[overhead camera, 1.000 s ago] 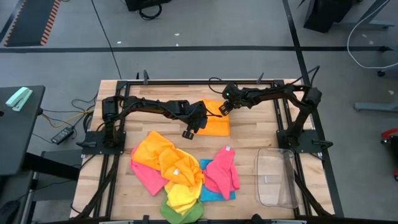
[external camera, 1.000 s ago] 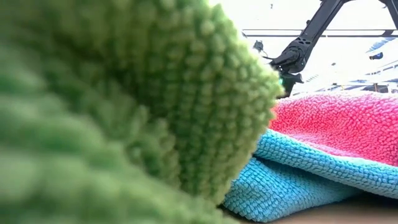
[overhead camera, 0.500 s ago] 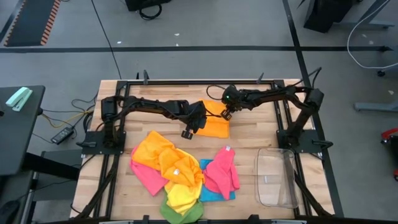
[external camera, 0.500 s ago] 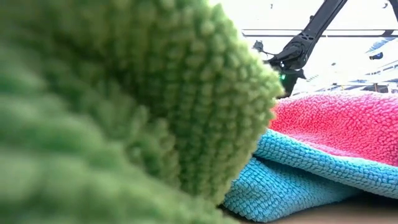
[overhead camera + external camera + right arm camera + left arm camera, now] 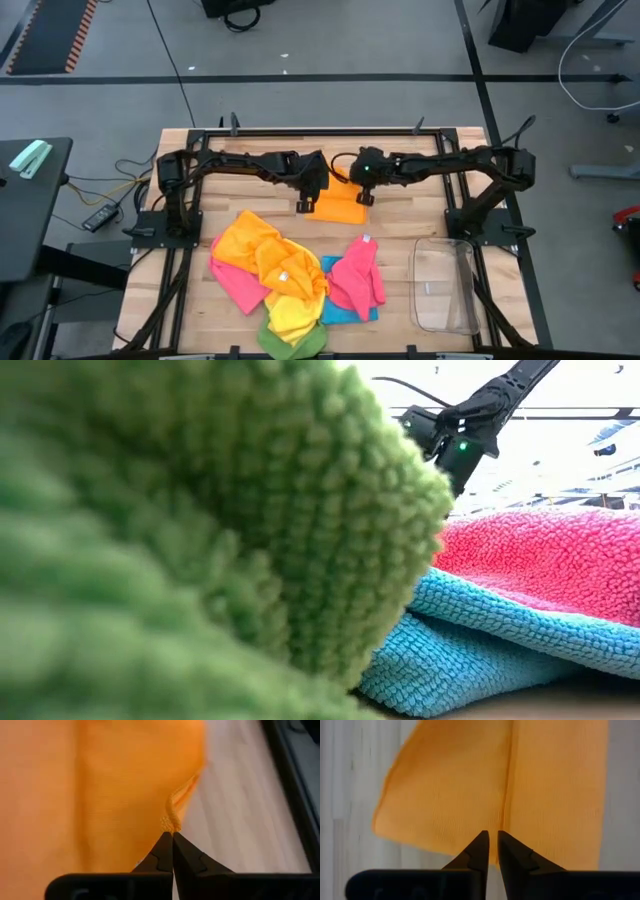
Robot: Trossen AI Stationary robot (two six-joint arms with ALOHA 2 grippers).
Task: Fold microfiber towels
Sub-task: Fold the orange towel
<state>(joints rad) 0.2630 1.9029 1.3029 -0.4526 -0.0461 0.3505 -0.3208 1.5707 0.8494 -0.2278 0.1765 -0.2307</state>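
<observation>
Right gripper (image 5: 172, 836) pinching puckered hem, flat orange towel (image 5: 100, 795); left gripper (image 5: 492, 837) nearly closed.

I can read no words, numbers, labels or brand marks in any of my camera views. The cloths, the arms, the worktop (image 5: 400, 225) and the clear bin (image 5: 445, 285) all show plain surfaces without legible print.
</observation>
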